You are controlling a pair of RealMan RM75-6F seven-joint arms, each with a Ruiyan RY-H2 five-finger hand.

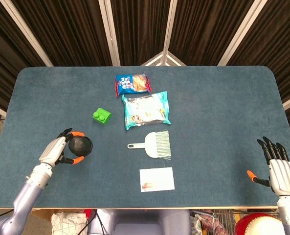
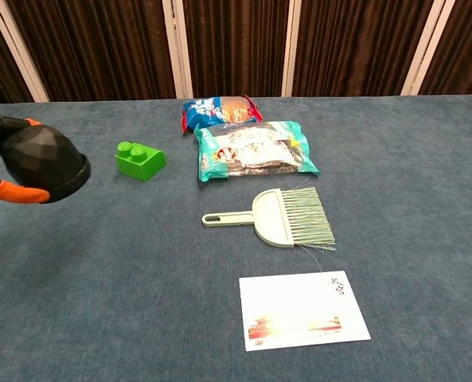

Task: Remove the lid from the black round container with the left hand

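1. My left hand [image 1: 56, 151] has the black round container [image 1: 79, 146] pinched between orange-tipped fingers [image 1: 78, 134]: one tip over its far side, another at its near side.
2. In the chest view the container [image 2: 43, 162] shows faceted and dark, with an orange fingertip [image 2: 17, 192] under its lower left edge. It sits at the left of frame, left of the green block [image 2: 140, 160].
3. The container is lifted off the table [image 1: 218, 112]. Can't make out a lid seam.
4. Left forearm comes up from the near-left table corner, angled toward the centre, back of the hand facing up.
5. In the head view the container is near the left-front part of the table, nearer to me than the green block [image 1: 101, 116] and well left of the small brush [image 1: 153, 144].
6. Right hand [image 1: 280, 174] is at the near-right table edge, holding nothing, dark fingers straight and spread, pointing away from me, thumb out to the side.
7. Also on the table: two snack bags [image 1: 145, 110] near the middle-far side, and a white card [image 1: 156, 179] just nearer than the brush.
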